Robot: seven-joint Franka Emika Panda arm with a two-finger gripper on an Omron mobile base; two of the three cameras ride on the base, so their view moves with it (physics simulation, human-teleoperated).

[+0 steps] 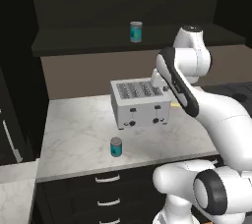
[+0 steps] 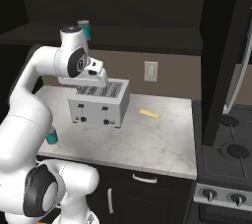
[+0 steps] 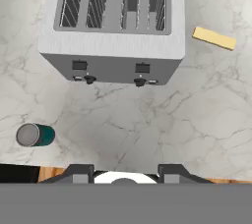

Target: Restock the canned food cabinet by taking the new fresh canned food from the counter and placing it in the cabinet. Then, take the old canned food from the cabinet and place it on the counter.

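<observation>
One teal can [image 1: 116,147] stands on the marbled counter [image 1: 74,134] near its front edge, in front of the toaster; it also peeks out beside my arm as the can [image 2: 52,136] and sits low left as the can [image 3: 34,135]. A second teal can [image 1: 136,32] stands on the dark cabinet shelf [image 1: 88,39]; that can [image 2: 85,29] is partly behind my arm's joint. My gripper [image 2: 97,78] hangs in front of the toaster, pointing down. Its jaws [image 3: 126,171] are open with nothing between them, well right of the counter can.
A silver four-slot toaster [image 1: 140,102] stands mid-counter, beyond my hand. A flat yellow piece [image 2: 149,114] lies to its right. A wall outlet [image 2: 150,71], a stove [image 2: 231,154] at the right and black drawers [image 1: 108,188] below bound the area.
</observation>
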